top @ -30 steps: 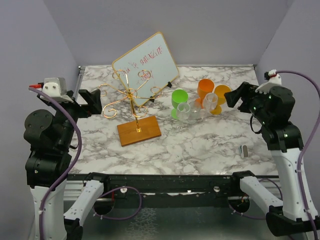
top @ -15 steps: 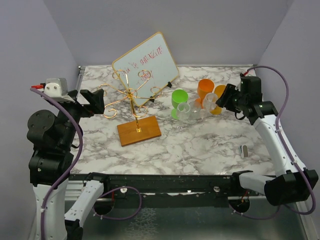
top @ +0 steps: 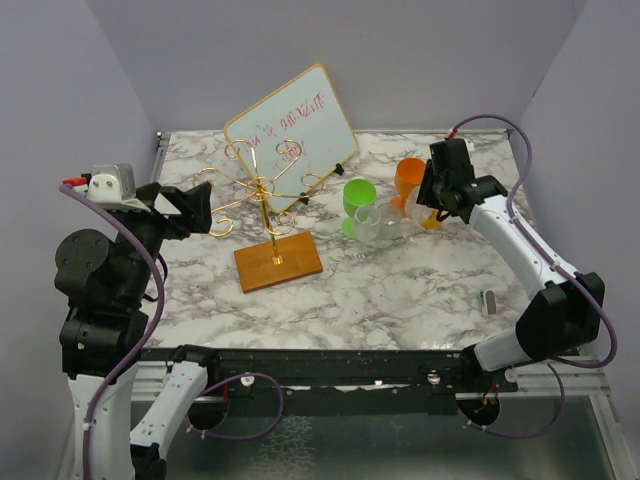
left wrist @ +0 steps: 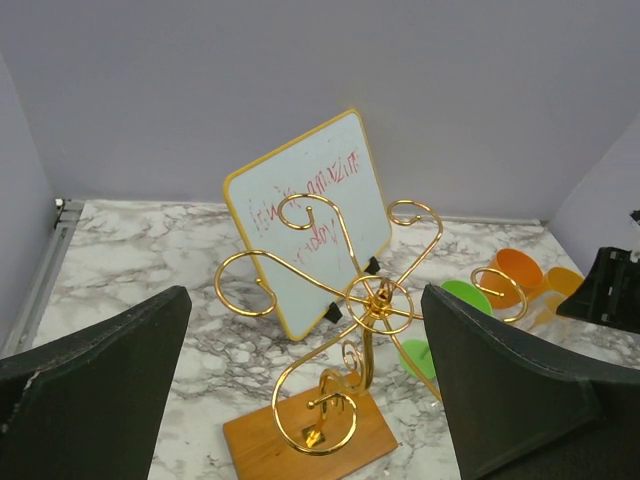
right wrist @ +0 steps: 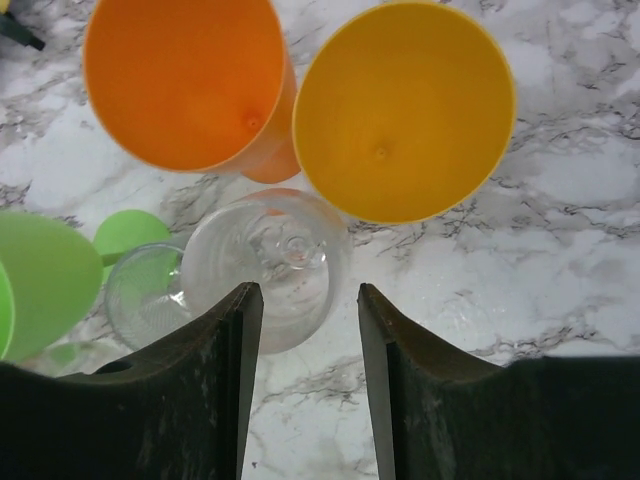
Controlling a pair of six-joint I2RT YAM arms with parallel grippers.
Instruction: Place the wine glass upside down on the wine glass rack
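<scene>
The wine glass rack (top: 262, 190), gold wire with curled arms on a brown wooden base (top: 278, 262), stands left of centre; it also fills the left wrist view (left wrist: 378, 300). My left gripper (top: 195, 205) (left wrist: 305, 293) hovers open just left of it, holding nothing. To the right, clear, green, orange and yellow glasses stand in a cluster. My right gripper (top: 428, 195) (right wrist: 307, 287) points down over a clear wine glass (right wrist: 265, 255) (top: 420, 203). Its jaws are partly open, bare marble shows between them, and the left fingertip overlaps the glass's near rim.
A tilted whiteboard (top: 290, 125) leans behind the rack. Around the clear glass stand an orange glass (right wrist: 185, 80), a yellow glass (right wrist: 405, 110), a green glass (right wrist: 45, 280) and a second clear glass (right wrist: 145, 295). A small grey object (top: 489, 301) lies near the right front edge.
My right arm has swung in from the table's right side to above the cluster of glasses, and its jaws have narrowed. The left arm has barely shifted.
</scene>
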